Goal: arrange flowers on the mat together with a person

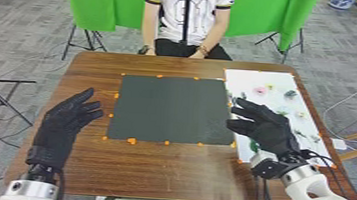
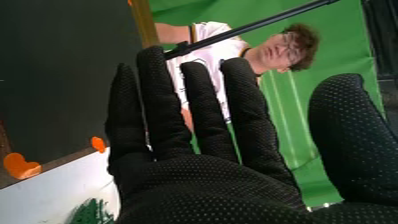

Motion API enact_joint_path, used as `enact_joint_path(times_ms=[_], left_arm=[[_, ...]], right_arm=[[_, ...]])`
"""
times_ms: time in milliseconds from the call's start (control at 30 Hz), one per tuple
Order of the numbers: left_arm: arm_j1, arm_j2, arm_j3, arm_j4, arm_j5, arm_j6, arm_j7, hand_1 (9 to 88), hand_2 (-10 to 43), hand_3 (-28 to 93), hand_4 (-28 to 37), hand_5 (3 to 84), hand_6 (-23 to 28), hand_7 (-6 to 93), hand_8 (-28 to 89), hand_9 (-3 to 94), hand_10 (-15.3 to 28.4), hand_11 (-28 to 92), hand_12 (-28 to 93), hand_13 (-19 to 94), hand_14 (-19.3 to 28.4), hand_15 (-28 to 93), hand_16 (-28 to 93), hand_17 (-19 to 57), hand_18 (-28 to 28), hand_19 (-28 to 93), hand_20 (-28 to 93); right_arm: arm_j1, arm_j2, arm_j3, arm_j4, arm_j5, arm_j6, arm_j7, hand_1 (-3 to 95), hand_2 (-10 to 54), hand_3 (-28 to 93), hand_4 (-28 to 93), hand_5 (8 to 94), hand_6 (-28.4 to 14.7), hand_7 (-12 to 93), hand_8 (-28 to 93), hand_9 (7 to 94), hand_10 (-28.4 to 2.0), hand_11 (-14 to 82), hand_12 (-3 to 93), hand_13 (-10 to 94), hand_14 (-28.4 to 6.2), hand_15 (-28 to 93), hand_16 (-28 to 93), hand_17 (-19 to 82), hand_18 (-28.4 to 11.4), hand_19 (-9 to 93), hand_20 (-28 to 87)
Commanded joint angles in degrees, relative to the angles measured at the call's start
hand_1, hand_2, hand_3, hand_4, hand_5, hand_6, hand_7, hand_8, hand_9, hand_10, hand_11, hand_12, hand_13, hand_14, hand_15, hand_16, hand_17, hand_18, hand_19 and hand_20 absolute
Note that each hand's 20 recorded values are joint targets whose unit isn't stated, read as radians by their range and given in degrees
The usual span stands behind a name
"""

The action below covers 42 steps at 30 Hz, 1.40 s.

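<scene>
- Between the dark mat (image 1: 170, 110) and the white sheet (image 1: 241, 78), the right robot hand (image 1: 268, 129) is held, released, with its fingers straight and spread and the thumb apart.
- At the left side of the mat, the left robot hand (image 1: 69, 116) is also released, its fingers relaxed and pointing forward.
- The flowers (image 1: 260, 90) lie on the white sheet, some beyond the right robot hand, others beside it.

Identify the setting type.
Likely a robotics lab or recording studio: a green backdrop on stands, a wooden table with a dark mat edged by orange markers, and robot arms.
</scene>
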Motion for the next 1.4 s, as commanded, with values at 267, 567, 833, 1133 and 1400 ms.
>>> enact_joint_path(times_ms=[267,567,833,1133,1400], left_arm=[[0.68,-0.12,0.34,0.15,-0.38,0.57,-0.35,21.1,5.3,79,-28.3,38.6,8.1,14.0,-10,36.1,19.5,25,9,24,26.8,52,-10,-9.2,21.7,49,10],[0.74,-0.34,0.34,0.06,-0.32,0.53,-0.4,21.1,5.3,79,-28.3,38.5,8.1,14.1,-10,36.3,19.6,25,10,24,27.0,52,-10,-9.2,21.7,49,10],[0.92,-0.43,0.2,0.07,-0.41,0.42,-0.51,21.1,5.2,79,-28.3,38.5,8.1,13.9,-10,36.4,19.7,25,10,25,27.0,53,-10,-9.2,21.7,49,11],[0.78,-0.57,0.27,0.09,-0.31,0.4,-0.36,21.1,5.3,79,-28.3,38.5,8.1,14.0,-10,36.4,19.8,25,10,24,27.0,53,-10,-9.2,21.8,49,11],[0.69,-0.64,0.15,0.07,-0.25,0.3,-0.6,21.2,5.3,79,-28.3,38.6,8.1,14.2,-10,36.4,19.8,25,10,25,27.0,53,-10,-9.2,21.8,49,11]], right_arm=[[-0.98,-0.33,0.12,-0.55,0.53,0.81,-0.3,18.5,11.2,82,-25,48.3,-3.8,13,-11,43.7,-16.3,11.1,12.0,35,-21.7,36,8,9,-23.6,57,11],[-1.15,-0.49,0.17,-0.6,0.48,0.74,-0.33,18.5,11.3,82,-25,48.4,-3.8,13,-11,44.0,-16.3,11.0,12.0,36,-21.8,36,8,9,-23.8,57,11],[-1.31,-0.43,0.1,-0.66,0.5,1.01,-0.15,18.5,11.3,82,-25,48.4,-3.8,13,-11,44.0,-16.3,11.1,12.0,37,-22.0,37,8,9,-23.8,57,11],[-1.06,-0.23,0.15,-0.62,0.54,0.98,-0.24,18.5,11.4,82,-25,48.5,-3.8,13,-11,44.1,-16.3,11.1,12.0,37,-22.0,37,8,9,-23.7,57,11],[-0.99,-0.55,0.33,-0.64,0.46,0.74,-0.38,18.6,11.4,82,-25,48.5,-3.8,13,-11,44.2,-16.5,11.0,12.0,37,-22.1,37,8,9,-23.7,57,11]])
